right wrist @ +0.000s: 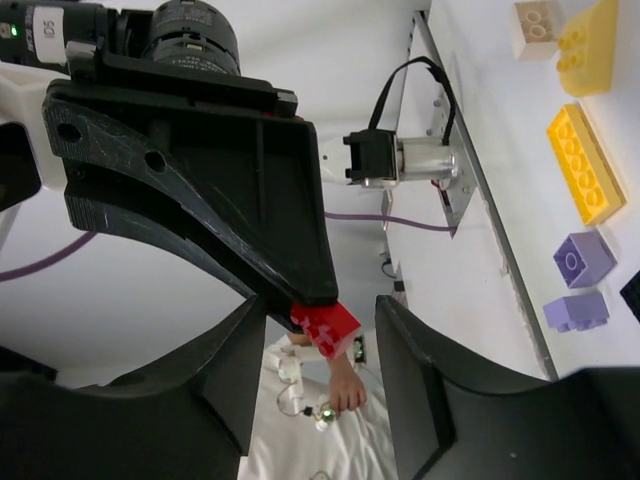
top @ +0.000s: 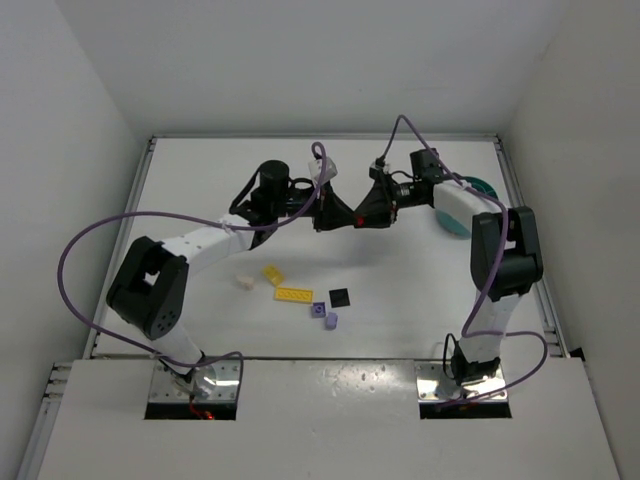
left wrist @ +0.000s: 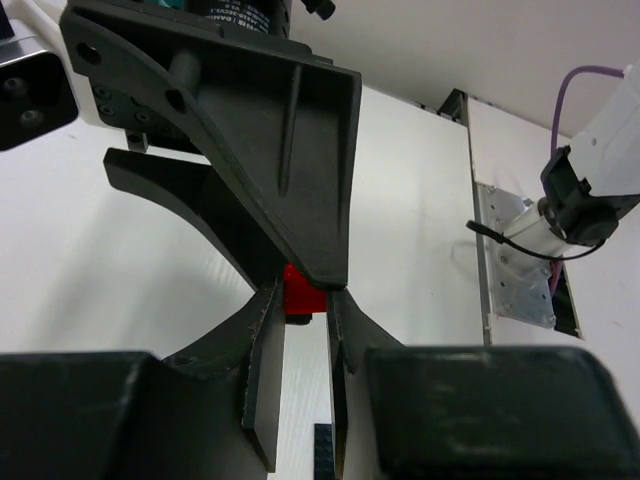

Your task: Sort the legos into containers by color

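Note:
My left gripper (top: 343, 215) (left wrist: 303, 297) is shut on a red lego (left wrist: 303, 289), held in the air above the table's middle. The red lego also shows in the top view (top: 357, 217) and the right wrist view (right wrist: 326, 331). My right gripper (top: 368, 211) (right wrist: 323, 308) faces the left one, open, with its fingers (right wrist: 405, 345) either side of the red lego and apart from it. The teal bowl (top: 481, 190) stands at the right, mostly hidden behind my right arm.
On the table near the front lie a cream brick (top: 243, 283) (right wrist: 537, 25), a yellow brick (top: 272, 274), a yellow plate (top: 293, 295) (right wrist: 585, 160), two lavender bricks (top: 318, 310) (top: 331, 321) and a black plate (top: 341, 296) (left wrist: 325, 450).

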`<move>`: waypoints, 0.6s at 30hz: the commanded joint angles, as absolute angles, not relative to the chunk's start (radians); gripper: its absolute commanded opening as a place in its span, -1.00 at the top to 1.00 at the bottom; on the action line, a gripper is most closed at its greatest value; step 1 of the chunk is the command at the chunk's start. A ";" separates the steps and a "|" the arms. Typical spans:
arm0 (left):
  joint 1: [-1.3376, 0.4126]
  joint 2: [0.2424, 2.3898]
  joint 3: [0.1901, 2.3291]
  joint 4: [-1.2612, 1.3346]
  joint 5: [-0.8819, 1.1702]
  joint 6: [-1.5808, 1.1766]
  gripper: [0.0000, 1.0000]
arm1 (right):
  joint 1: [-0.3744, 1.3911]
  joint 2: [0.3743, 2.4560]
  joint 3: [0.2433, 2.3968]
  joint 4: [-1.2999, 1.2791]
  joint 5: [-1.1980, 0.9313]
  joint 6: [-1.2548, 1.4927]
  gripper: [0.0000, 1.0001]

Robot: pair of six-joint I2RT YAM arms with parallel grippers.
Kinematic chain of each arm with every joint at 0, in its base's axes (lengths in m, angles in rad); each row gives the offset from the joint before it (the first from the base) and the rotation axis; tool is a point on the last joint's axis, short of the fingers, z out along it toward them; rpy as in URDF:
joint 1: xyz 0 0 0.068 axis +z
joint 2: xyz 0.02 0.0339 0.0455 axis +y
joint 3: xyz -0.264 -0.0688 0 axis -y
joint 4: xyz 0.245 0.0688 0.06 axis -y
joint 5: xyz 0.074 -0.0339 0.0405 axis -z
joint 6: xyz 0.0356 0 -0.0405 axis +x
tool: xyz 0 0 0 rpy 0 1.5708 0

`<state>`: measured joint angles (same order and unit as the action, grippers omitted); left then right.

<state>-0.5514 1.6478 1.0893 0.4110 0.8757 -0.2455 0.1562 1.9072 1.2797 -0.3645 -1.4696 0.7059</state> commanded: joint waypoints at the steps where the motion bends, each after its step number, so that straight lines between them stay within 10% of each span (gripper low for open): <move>1: -0.561 1.641 1.117 0.442 0.859 -0.207 1.00 | 0.193 1.861 1.302 -0.310 -1.611 0.739 0.00; 18: -0.552 1.632 1.098 0.370 0.799 -0.129 0.93 | 0.202 1.861 1.293 -0.281 -1.611 0.759 0.93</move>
